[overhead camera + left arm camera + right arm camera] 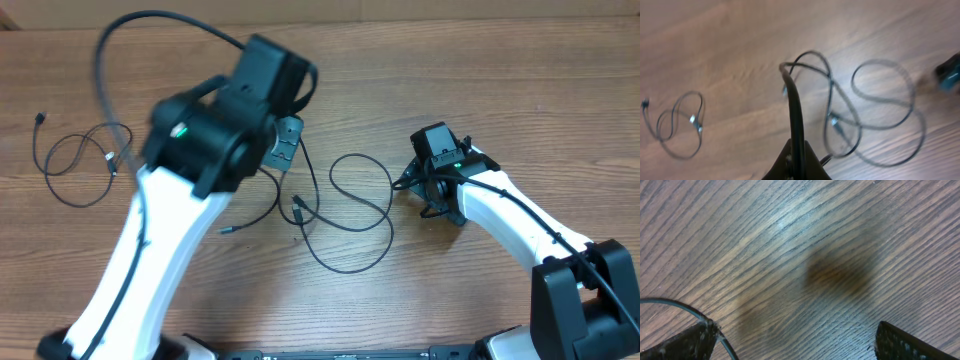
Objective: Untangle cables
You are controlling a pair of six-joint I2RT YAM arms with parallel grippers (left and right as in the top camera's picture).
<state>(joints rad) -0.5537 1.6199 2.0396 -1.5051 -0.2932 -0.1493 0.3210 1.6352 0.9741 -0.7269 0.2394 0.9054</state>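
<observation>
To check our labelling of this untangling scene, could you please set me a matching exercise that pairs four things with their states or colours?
Things:
1. left fingers
2. right fingers
3. small cable loop
4. table

States:
A. wide open, nothing between them
B. brown wood grain
C. shut on a black cable
D. lying loose on the wood, unheld

Pairs: 1-C, 2-A, 3-D, 4-B

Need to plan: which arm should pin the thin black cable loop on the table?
Probably right: the open right gripper sits low beside that loop; the left gripper is shut on a strand.
</observation>
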